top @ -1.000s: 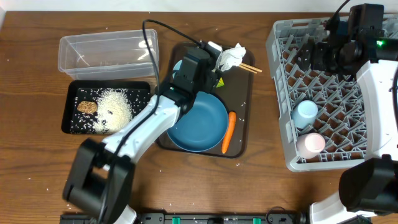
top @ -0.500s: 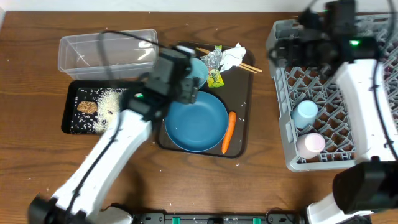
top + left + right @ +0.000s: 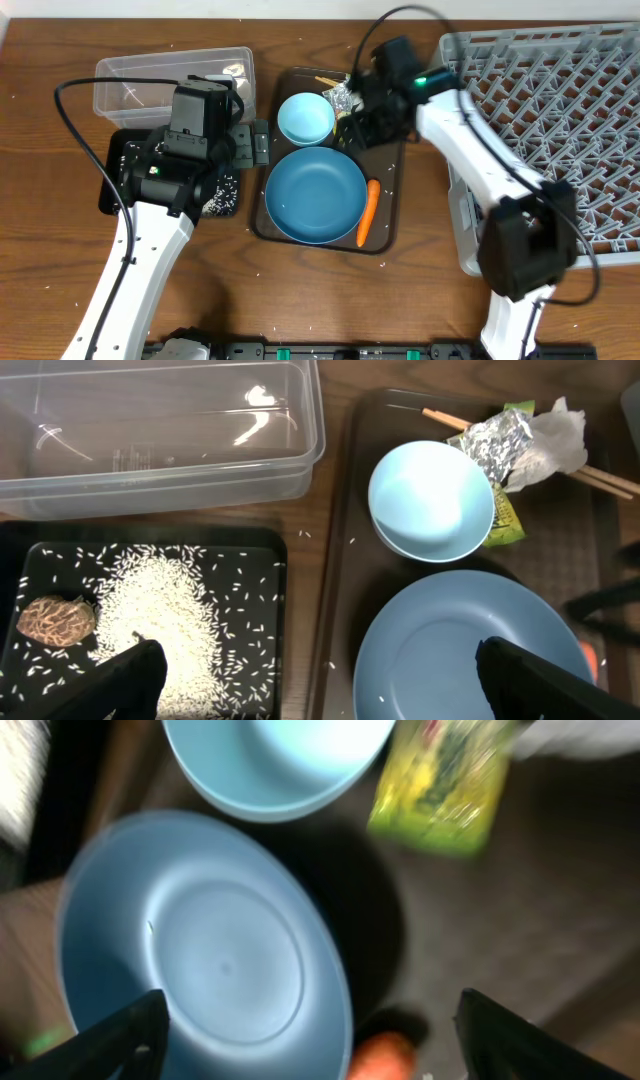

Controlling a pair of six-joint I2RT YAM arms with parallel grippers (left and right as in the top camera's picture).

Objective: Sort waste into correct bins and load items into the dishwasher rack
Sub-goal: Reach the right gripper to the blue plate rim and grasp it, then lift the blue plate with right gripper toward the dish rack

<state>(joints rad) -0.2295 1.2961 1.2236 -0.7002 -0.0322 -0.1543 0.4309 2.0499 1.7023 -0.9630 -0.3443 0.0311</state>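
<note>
The large blue bowl point(image 3: 318, 195) and small light-blue bowl point(image 3: 305, 117) sit on the brown serving tray point(image 3: 392, 175), with the orange carrot point(image 3: 367, 212) to their right. My left gripper point(image 3: 258, 145) is open and empty between the black tray point(image 3: 108, 190) and the brown tray. The left wrist view shows the rice point(image 3: 160, 610) and brown lump point(image 3: 55, 620) in the black tray, and the tissue point(image 3: 555, 435), foil wrapper point(image 3: 500, 440) and chopsticks point(image 3: 445, 418). My right gripper point(image 3: 352, 128) is open above the wrapper point(image 3: 440, 790), large bowl point(image 3: 200, 950) and carrot point(image 3: 385, 1060).
The clear tub point(image 3: 170, 80) stands empty behind the black tray. The grey dishwasher rack point(image 3: 560, 130) fills the right side; the cups do not show in it. My right arm hides the tissue in the overhead view. Stray rice grains lie on the wood.
My left arm has drawn back left from over the brown tray to the black tray's edge. My right arm has swung from the rack to over the brown tray's back right.
</note>
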